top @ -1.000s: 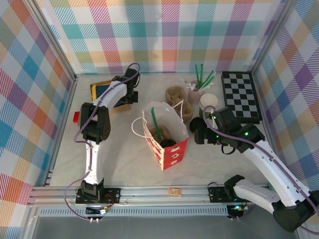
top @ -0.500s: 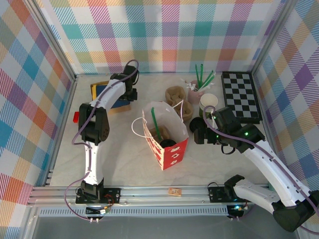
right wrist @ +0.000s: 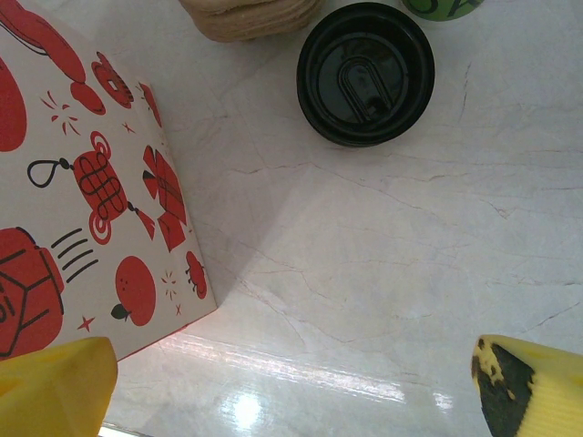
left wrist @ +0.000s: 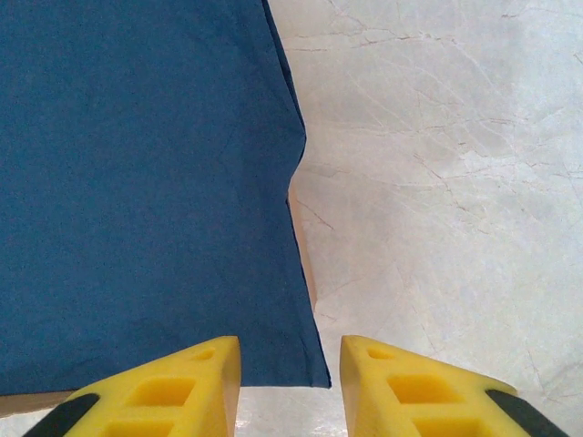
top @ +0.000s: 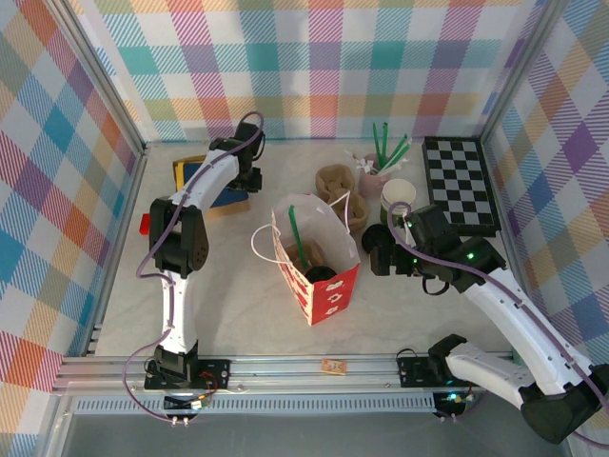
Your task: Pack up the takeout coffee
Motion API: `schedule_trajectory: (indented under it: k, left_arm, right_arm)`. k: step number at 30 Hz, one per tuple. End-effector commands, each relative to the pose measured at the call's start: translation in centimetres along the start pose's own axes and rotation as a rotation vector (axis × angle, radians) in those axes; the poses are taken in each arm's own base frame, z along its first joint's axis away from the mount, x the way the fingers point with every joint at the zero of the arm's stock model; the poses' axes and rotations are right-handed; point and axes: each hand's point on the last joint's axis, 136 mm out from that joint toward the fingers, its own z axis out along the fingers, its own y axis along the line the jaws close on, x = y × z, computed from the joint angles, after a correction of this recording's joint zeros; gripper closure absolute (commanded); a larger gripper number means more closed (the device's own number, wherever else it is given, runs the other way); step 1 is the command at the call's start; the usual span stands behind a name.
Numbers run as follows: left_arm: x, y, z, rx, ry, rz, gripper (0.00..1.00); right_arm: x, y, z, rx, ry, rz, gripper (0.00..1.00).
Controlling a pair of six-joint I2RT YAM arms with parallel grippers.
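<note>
While apart, right jaws near bag (right wrist: 82, 182).

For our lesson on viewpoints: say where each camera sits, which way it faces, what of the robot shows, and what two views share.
Top external: above and behind the bases, looking down on the table; the left arm and right arm show.
Left wrist: on the left arm, facing down at a blue board; left hand open.
Right wrist: facing down at a black lid; right hand open.
Shared: the printed bag, in top and right wrist views.

Lid (top: 377, 238) right of paper bag (top: 333, 295)
</note>
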Motion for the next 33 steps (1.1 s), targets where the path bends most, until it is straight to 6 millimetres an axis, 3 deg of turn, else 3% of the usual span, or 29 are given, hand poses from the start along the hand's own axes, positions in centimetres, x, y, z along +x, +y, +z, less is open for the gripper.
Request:
schedule_trajectory:
  k: [1,18,24,33]
  left_arm:
    - [0.4,0.5,0.6,-0.013,0.033,-0.002,0.68]
    - [0.8,0.2,2.1,-0.016,0.060,0.003,0.72]
    - [0.7,0.2,2.3,-0.022,0.058,0.004,0.79]
    - [0.2,0.5,1.6,-0.028,0.042,-0.001,1.00]
  right_arm:
    - [-0.5,0.1,-0.2,-0.007,-0.015,0.013,0.01]
    - [-0.4,-0.2,0.0,0.007,-0.014,0.012,0.00]
    - [-0.3,-0.3,0.1,0.015,-0.015,0.011,0.00]
    - [-0.5,-0.3,0.1,0.018,-0.020,0.015,0.00]
